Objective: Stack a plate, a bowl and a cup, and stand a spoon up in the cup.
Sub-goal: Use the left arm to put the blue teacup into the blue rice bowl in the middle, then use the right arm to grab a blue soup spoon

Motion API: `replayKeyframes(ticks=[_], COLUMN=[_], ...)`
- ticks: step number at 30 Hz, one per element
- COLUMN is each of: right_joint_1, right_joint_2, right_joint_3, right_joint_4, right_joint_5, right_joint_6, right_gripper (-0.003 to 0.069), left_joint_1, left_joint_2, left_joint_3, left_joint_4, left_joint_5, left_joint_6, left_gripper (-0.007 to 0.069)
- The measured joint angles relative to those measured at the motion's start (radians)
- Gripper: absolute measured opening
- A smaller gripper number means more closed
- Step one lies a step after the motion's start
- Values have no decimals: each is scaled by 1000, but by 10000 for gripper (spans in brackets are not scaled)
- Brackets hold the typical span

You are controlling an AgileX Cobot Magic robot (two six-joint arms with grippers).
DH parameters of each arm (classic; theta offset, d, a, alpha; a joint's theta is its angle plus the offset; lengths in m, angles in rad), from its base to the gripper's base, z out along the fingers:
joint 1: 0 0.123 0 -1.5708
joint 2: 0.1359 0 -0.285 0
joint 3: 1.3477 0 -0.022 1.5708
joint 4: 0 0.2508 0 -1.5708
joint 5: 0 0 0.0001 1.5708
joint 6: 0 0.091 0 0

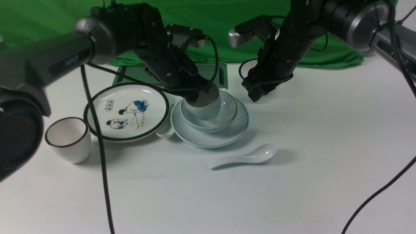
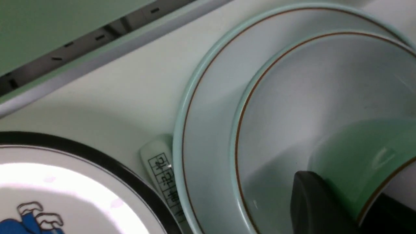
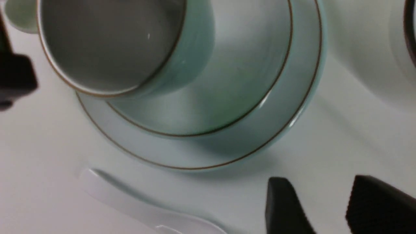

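Front looks forward; wrist cameras closely share the bowl (image 2: 292, 97).

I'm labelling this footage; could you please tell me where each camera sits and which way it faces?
Front view: between the arms, facing forward over the table to the green cloth; shows both arms, left gripper on the cup, right gripper open.
Left wrist view: on the left wrist, looking down past one finger at the bowl and plate.
Right wrist view: on the right wrist, looking down past its parted fingers at the spoon.
Shared: all show cup, bowl and plate.
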State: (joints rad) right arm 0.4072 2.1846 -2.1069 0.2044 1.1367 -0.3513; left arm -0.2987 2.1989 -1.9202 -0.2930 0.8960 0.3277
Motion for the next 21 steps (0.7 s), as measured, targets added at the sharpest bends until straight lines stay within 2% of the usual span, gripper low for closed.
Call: replayKeyframes(ticks=[6, 11, 12, 15, 16, 18, 21], right_joint_1=[0, 0, 0, 0, 0, 6, 29], right_joint_2=[-44, -103, -130, -181, -188, -231, -261], right_joint_3=[0, 0, 0, 0, 0, 24, 93], right_joint_4=[-57, -59, -56, -32, -26, 16, 31], right_joint_5=[3, 57, 68, 74, 74, 75, 60], right_joint_6=[49, 33, 20, 6, 2, -47, -127], right_gripper=[316, 320, 333, 391, 396, 484, 535], left_joint_1=[0, 0, 0, 0, 0, 0, 9], left_joint_2=[64, 61, 47, -11, -17, -104, -217], left_joint_3=[-89, -129, -158, -206, -209, -234, -237], left_joint_4=[-2, 3, 16, 60, 64, 143, 199], left_joint_5=[70, 108, 129, 182, 182, 236, 297], left_joint_6=[-1, -8, -15, -27, -28, -41, -49], left_gripper=[24, 164, 228, 318, 318, 341, 323])
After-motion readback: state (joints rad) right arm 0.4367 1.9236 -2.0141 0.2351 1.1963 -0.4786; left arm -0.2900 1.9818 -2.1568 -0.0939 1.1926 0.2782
